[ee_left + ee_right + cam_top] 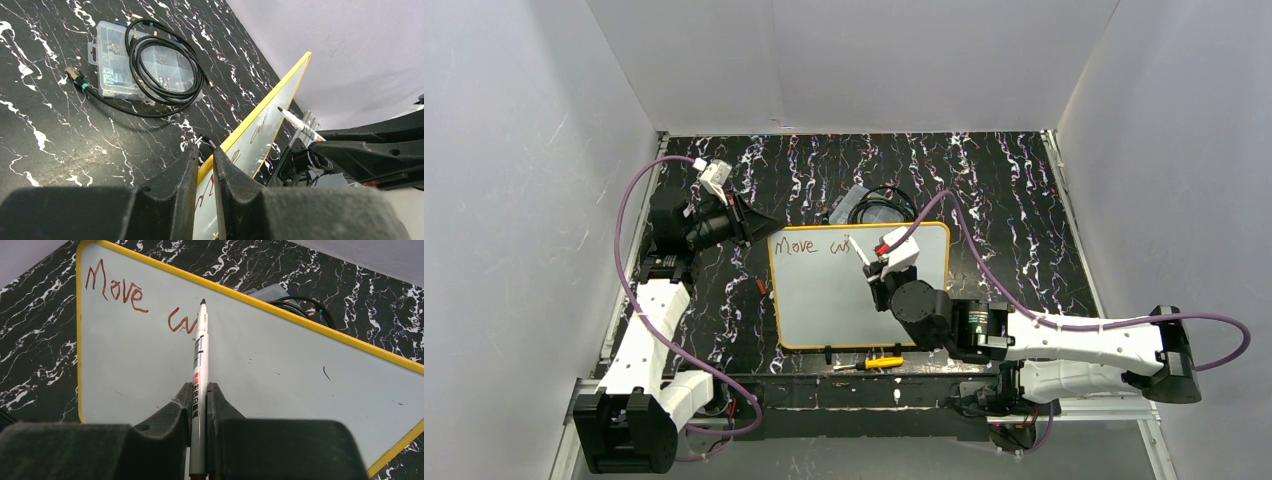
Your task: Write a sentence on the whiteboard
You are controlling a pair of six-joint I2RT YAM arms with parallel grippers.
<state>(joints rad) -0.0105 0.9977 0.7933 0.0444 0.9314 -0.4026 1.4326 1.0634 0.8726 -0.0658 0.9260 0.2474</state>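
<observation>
Two grippers, both occupied. My right gripper (200, 392) is clamped on a white marker (201, 350), whose dark tip sits just beside the last stroke on the whiteboard (260, 375). My left gripper (204, 162) is narrowed onto the board's yellow rim at its far-left corner. The whiteboard lies mid-table (1024, 200): white face, rounded corners, thin yellow-orange edge. The sentence (117, 290) runs along the far edge in reddish-brown scrawl: "Move", then a partial word. Beyond it is a clear box (107, 45) under a coiled black cable (134, 62).
</observation>
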